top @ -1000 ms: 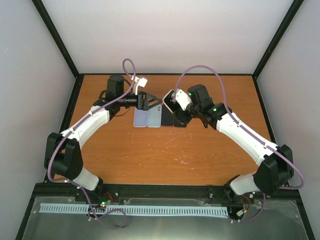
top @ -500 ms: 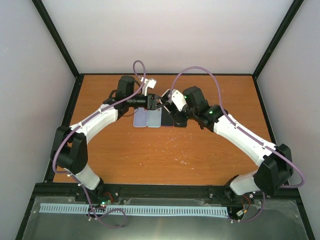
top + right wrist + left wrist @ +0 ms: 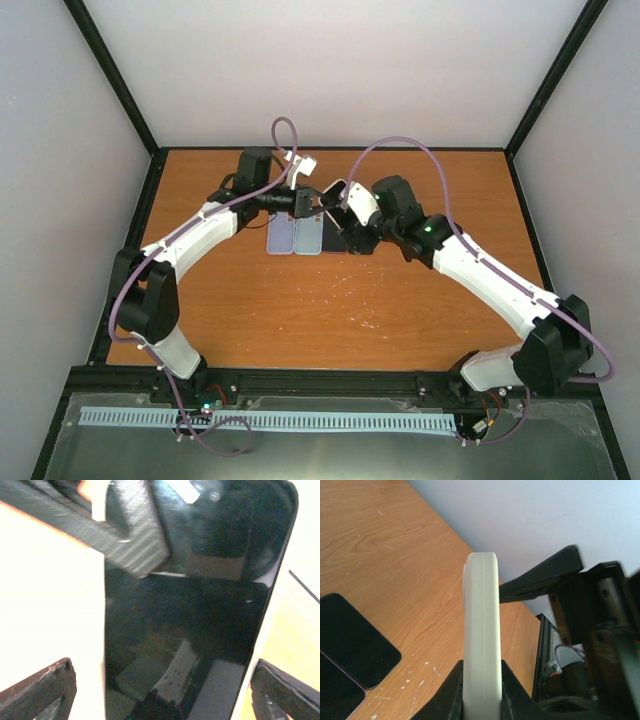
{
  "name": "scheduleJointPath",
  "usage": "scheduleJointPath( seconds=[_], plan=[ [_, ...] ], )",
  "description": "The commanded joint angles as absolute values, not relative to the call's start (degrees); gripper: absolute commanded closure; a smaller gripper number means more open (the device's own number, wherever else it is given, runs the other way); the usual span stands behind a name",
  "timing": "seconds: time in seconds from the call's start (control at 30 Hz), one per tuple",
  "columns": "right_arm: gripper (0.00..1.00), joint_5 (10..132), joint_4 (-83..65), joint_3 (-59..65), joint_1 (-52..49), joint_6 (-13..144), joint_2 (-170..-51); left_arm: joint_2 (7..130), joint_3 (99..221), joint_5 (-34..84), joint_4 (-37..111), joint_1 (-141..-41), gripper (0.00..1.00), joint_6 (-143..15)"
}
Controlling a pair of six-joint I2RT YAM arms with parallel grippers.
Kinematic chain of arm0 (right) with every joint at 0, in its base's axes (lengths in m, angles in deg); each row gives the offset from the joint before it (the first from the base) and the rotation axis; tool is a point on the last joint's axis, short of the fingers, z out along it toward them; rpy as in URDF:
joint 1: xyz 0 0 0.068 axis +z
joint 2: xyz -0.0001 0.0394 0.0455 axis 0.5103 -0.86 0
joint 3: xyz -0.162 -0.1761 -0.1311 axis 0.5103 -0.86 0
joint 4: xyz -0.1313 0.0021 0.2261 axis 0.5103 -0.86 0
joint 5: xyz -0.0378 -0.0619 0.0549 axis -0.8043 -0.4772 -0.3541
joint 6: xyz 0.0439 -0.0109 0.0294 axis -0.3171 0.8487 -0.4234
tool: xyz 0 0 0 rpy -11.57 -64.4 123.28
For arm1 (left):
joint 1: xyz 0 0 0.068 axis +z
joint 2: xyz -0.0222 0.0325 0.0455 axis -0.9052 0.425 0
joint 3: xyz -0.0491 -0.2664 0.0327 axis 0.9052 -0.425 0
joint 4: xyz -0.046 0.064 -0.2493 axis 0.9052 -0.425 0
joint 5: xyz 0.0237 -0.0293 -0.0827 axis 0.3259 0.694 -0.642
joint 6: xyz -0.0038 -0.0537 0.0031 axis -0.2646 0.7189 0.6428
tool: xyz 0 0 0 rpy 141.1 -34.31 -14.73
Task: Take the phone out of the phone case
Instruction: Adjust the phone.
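Note:
A phone in a white phone case [image 3: 334, 193] hangs in the air above the back middle of the table, between my two grippers. My left gripper [image 3: 311, 205] is shut on the case. In the left wrist view the white case [image 3: 481, 610] stands edge-on, pinched between the black fingers of that gripper [image 3: 481, 692]. The right wrist view is filled by the phone [image 3: 200, 610] and its black screen. My right gripper [image 3: 165, 682] stands open, one finger on each side of the phone. The left gripper's grey finger [image 3: 135, 540] crosses the top of that view.
Under the grippers, two pale blue cases [image 3: 281, 236] [image 3: 308, 236] and dark phones [image 3: 345, 242] lie in a row on the wooden table [image 3: 330, 300]. The left wrist view shows black phones [image 3: 355, 640] flat on the wood. Black frame posts edge the table.
My left arm reached right to the phone, and its gripper went from open to shut on the case. My right gripper shifted slightly left and its jaws widened.

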State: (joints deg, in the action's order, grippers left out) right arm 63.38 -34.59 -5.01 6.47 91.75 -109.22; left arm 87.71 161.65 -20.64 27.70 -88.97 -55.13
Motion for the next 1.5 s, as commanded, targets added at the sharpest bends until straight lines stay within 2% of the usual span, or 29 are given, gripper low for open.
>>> scheduleJointPath(
  seconds=[0.0,0.07,0.27,0.43,0.53,0.77,1.03,1.2,1.37,1.43,1.47],
  plan=[
    [0.05,75.4,-36.5,-5.5,4.3,93.8,-103.6,84.8,163.6,-24.5,23.2,-87.6,0.99,-67.8],
    [0.01,79.8,-38.5,-4.9,2.6,94.5,-102.8,84.1,164.0,-25.9,18.9,-87.5,0.99,-73.6],
    [0.02,94.7,-47.0,-0.3,-4.5,98.0,-104.5,82.6,164.9,-30.5,8.5,-87.5,0.99,-92.5],
    [0.13,104.6,-57.3,6.4,-7.7,104.0,-110.1,82.8,166.5,-32.6,1.6,-87.9,0.99,-103.9],
    [0.19,108.8,-58.7,8.5,-7.7,106.3,-111.3,83.0,167.6,-31.3,0.5,-89.0,0.99,-106.1],
    [0.29,110.4,-60.2,11.2,-6.3,107.0,-114.0,83.2,168.3,-30.5,0.0,-90.5,0.99,-106.3],
    [0.48,108.0,-60.6,12.5,-3.3,109.2,-116.3,83.7,169.3,-30.5,-0.8,-91.3,0.98,-107.1],
    [0.65,107.9,-60.8,14.6,-2.5,109.4,-117.9,83.8,169.7,-30.8,-2.1,-91.4,0.97,-107.7],
    [0.89,109.1,-62.4,16.7,-1.8,109.9,-119.1,83.3,169.3,-30.1,-1.7,-91.3,0.93,-105.6],
    [0.97,109.4,-63.2,17.8,-1.9,109.5,-119.5,82.6,168.8,-29.9,-0.9,-91.2,0.87,-104.2],
    [0.97,109.6,-63.6,18.3,-1.9,109.2,-119.6,82.2,168.3,-29.7,-0.3,-90.9,0.81,-103.2]
  ],
)
